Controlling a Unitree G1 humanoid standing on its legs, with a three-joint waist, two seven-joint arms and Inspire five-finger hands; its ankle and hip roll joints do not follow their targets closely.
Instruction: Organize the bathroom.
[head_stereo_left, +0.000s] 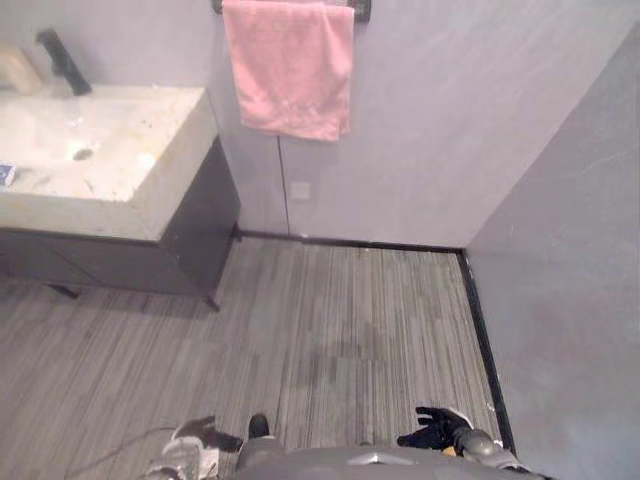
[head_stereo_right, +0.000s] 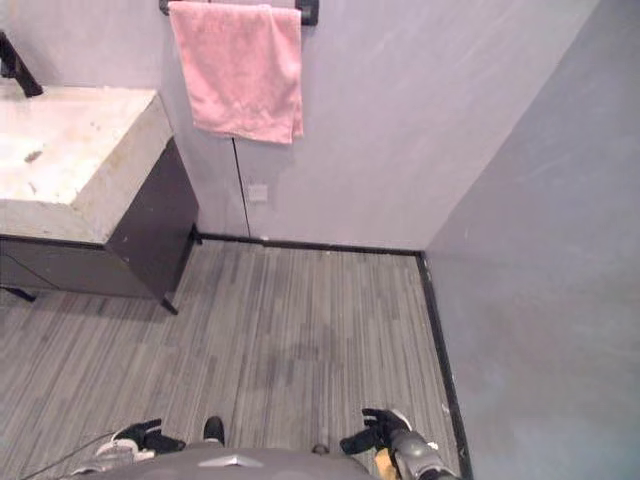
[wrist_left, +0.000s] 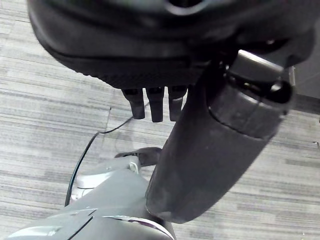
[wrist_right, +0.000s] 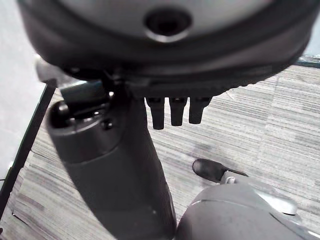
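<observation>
A pink towel (head_stereo_left: 290, 68) hangs from a dark rail (head_stereo_left: 360, 9) on the wall, beside the pale sink surface (head_stereo_left: 160, 170) with its black tap (head_stereo_left: 62, 60). The left hand (head_stereo_left: 200, 432) and right hand (head_stereo_left: 432, 428) hang low above the striped floor (head_stereo_left: 340, 320), both empty with fingers loosely straight.

Grey walls (head_stereo_left: 450, 120) meet striped grey floor (head_stereo_left: 340, 320) (black skirting), dark vanity cabinet (head_stereo_left: 195, 225) at left.

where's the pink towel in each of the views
Left eye view: pink towel hangs at top centre, on a dark bar against the wall, just right of the sink counter.
Right eye view: same towel, top left of centre, again right of the counter.
Left wrist view: not in it.
Right wrist view: not in it.
Shared landmark: the counter's dark cabinet corner below the towel.
</observation>
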